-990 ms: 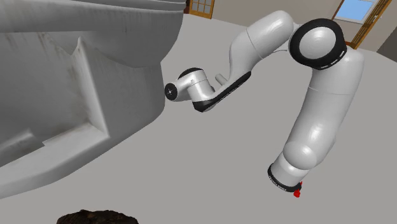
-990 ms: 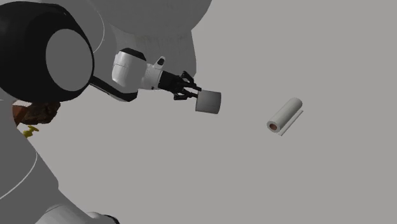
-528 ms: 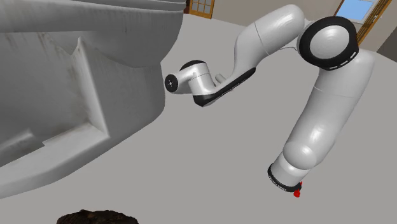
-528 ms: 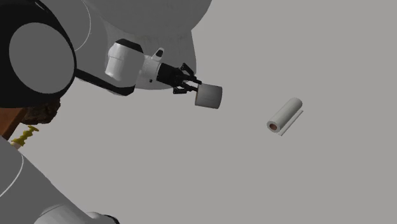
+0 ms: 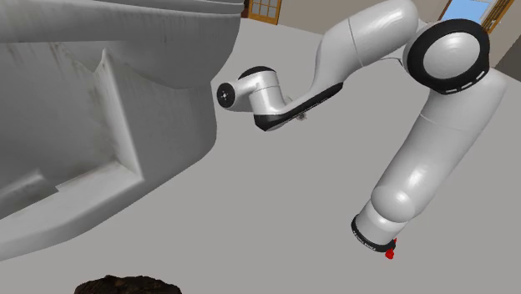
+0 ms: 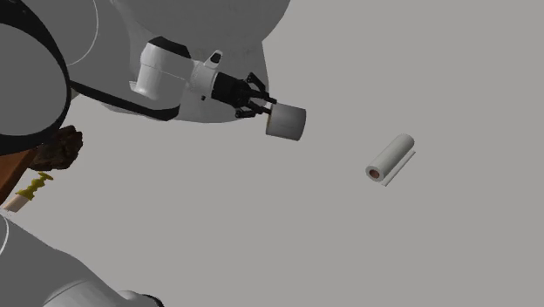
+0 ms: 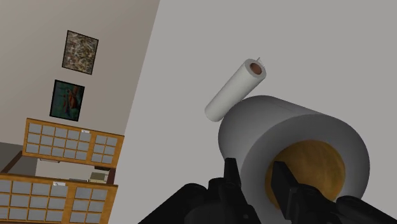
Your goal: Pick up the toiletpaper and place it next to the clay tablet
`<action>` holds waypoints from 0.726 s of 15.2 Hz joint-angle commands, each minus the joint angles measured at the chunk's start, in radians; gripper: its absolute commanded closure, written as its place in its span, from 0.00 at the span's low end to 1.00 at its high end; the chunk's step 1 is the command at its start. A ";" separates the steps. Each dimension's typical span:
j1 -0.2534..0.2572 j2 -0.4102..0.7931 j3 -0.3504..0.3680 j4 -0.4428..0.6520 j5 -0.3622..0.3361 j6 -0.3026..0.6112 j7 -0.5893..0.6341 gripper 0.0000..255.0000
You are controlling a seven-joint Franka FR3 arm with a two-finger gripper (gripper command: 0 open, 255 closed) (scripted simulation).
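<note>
**One roll in grip**

The all-black two-finger gripper (image 6: 260,108) is clamped on the wall of a short white toilet-paper roll with a brown core (image 6: 288,123), with one finger inside the core and one outside. Beyond the fingertips, well apart, a longer white paper roll (image 6: 390,159) lies on the grey surface (image 6: 349,244).

The toilet paper roll (image 7: 280,124) looks matt and pale grey, its core mottled brown; the arm (image 5: 426,163) is smooth, glossy white.

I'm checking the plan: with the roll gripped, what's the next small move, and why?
Probably carry the toilet paper roll toward the brown lump, possibly the clay tablet: the gripper clasps the roll's wall, and the lump lies well apart.
</note>
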 commanded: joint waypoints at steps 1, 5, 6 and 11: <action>-0.001 -0.018 0.001 0.005 0.010 -0.002 -0.022 1.00; -0.003 -0.050 0.001 0.018 0.028 -0.006 -0.066 1.00; -0.003 -0.058 0.001 0.022 0.032 -0.007 -0.076 1.00; -0.005 -0.093 0.001 0.043 0.053 -0.015 -0.131 1.00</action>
